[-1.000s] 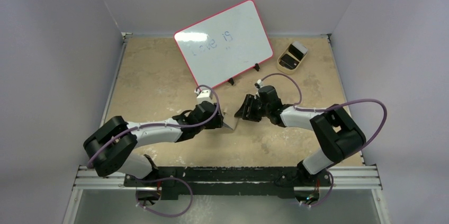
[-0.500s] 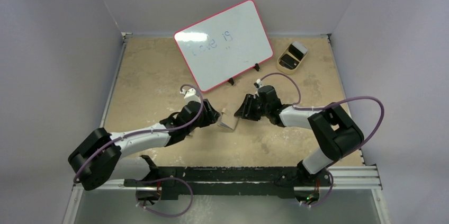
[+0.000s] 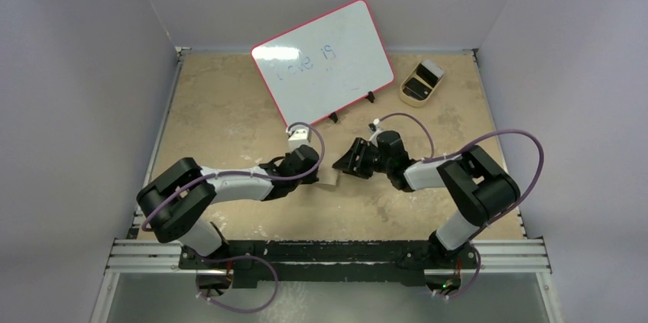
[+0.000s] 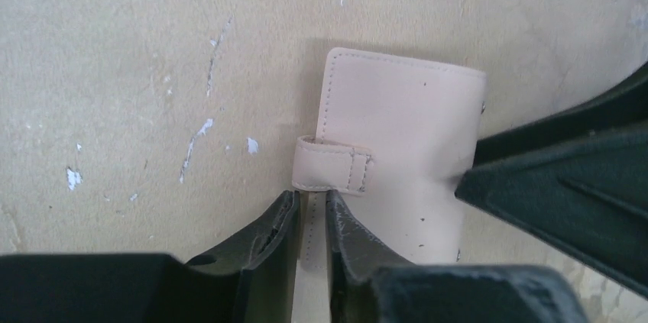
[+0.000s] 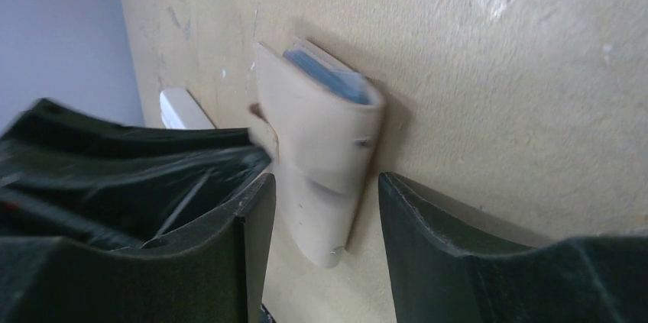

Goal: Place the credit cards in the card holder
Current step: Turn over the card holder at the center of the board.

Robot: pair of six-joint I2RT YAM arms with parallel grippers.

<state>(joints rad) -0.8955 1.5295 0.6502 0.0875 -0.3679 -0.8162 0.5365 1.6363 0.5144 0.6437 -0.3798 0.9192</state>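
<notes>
The wallet (image 4: 405, 124) rests folded on the desk (image 3: 229, 117), about midway between the two arms and in front of the tilted whiteboard (image 3: 325, 63). The left fingers (image 4: 279, 231) are drawn close together and pinch a narrow beige strip at the wallet's near edge, just below the snap tab (image 4: 332, 166). The right fingers (image 5: 428, 239) stand spread on either side of the wallet's opposite end; one looks to touch the leather, and the other stands just clear. From the right wrist, blue edges of the cards (image 5: 328, 75) show inside the fold. A tan tray (image 3: 420, 82) sits well apart, near the far right corner.
</notes>
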